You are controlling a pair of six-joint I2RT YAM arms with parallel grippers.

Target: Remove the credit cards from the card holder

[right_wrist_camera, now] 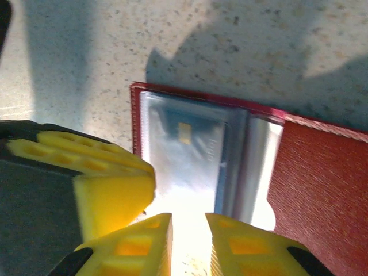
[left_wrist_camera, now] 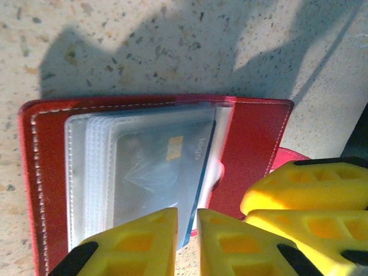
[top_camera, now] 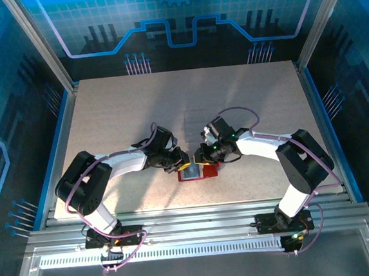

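Left claw [left_wrist_camera: 187,230]: fingers nearly together astride the blue credit card's [left_wrist_camera: 167,172] lower edge; I cannot tell if it pinches.
Right claw [right_wrist_camera: 188,227]: narrow gap at the sleeves' edge; glare hides any hold.
Card holder [left_wrist_camera: 253,144]: open flat on the bench [left_wrist_camera: 172,46], card inside a clear sleeve.
Advice: pin the red cover, pinch the card alone, draw straight out.

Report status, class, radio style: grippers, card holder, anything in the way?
Left gripper narrow at edge of credit card, grip unclear. Right gripper narrow at card holder edge. Holder open, card in clear sleeve. Grippers crowded together.
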